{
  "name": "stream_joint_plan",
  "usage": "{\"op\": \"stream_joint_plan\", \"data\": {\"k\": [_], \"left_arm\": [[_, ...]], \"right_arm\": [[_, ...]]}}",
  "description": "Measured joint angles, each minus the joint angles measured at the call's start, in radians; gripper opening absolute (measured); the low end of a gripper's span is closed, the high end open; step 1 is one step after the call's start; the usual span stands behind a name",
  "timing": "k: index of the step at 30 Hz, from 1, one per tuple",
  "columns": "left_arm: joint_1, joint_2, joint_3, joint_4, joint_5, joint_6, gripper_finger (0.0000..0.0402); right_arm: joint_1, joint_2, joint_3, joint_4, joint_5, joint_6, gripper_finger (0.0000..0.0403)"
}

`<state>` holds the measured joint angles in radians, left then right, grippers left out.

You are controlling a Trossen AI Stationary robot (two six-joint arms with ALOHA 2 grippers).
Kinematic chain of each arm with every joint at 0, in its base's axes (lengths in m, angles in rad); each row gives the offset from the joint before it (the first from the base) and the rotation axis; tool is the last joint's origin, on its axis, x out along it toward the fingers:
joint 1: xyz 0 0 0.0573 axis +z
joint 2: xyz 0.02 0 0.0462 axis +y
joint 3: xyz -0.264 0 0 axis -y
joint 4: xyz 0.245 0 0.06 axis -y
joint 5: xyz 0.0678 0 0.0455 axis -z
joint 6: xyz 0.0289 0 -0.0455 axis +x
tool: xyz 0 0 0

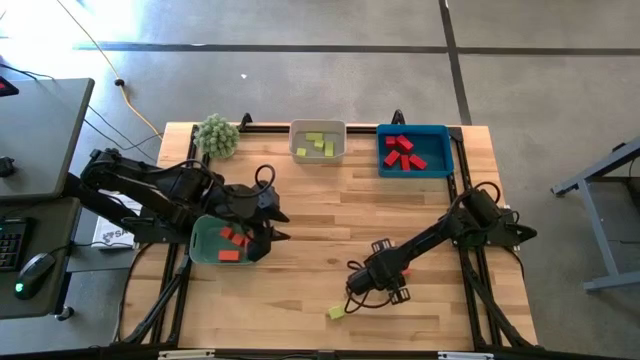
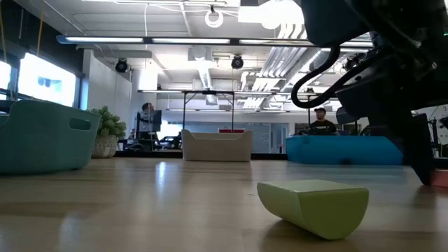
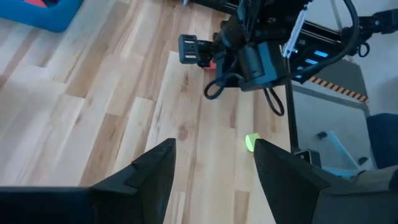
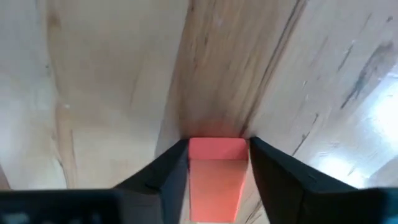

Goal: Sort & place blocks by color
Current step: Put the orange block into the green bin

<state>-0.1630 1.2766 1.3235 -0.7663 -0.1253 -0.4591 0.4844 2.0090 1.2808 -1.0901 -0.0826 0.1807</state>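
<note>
An orange block (image 4: 216,168) lies on the wooden table right of centre, with my right gripper (image 1: 400,271) pointing down and closing on it. A yellow-green block (image 1: 336,313) lies loose near the front edge, large in the low view (image 2: 315,204). My left gripper (image 1: 278,226) hovers open and empty over the right side of a green tray (image 1: 205,240) that holds orange blocks. A white tray (image 1: 318,128) holds yellow-green blocks, and a blue tray (image 1: 440,150) holds red ones. My right gripper is closing its two fingers on the orange block, one beside each of two opposite side faces (image 4: 193,163). The fingers come from above, steeply down. The block rests flat on the table between them.
A fuzzy green plant (image 1: 217,135) stands at the far left corner. The white and blue trays line the far edge. Bare wood lies between the green tray and my right gripper and across the middle. Cables and a desk sit off the table's left.
</note>
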Motion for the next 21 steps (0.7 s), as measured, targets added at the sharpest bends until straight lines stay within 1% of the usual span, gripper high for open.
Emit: {"op": "stream_joint_plan", "data": {"k": [5, 10, 13, 18, 21], "left_arm": [[0.027, 0.000, 0.000, 0.000, -0.003, 0.000, 0.0206], [0.056, 0.000, 0.000, 0.000, -0.002, 0.002, 0.0206], [0.075, 0.000, 0.000, 0.000, -0.002, 0.029, 0.0206], [0.116, 0.000, 0.000, 0.000, -0.002, 0.092, 0.0206], [0.148, 0.000, 0.000, 0.000, -0.002, 0.137, 0.0206]], "right_arm": [[0.000, 0.000, 0.000, -0.008, -0.012, 0.026, 0.0096], [-0.003, -0.003, 0.000, -0.008, -0.026, 0.081, 0.0095], [-0.017, 0.000, 0.022, -0.023, -0.039, 0.115, 0.0095], [-0.057, 0.005, 0.098, -0.047, -0.042, 0.155, 0.0095], [-0.090, 0.004, 0.155, -0.050, -0.019, 0.154, 0.0095]]}}
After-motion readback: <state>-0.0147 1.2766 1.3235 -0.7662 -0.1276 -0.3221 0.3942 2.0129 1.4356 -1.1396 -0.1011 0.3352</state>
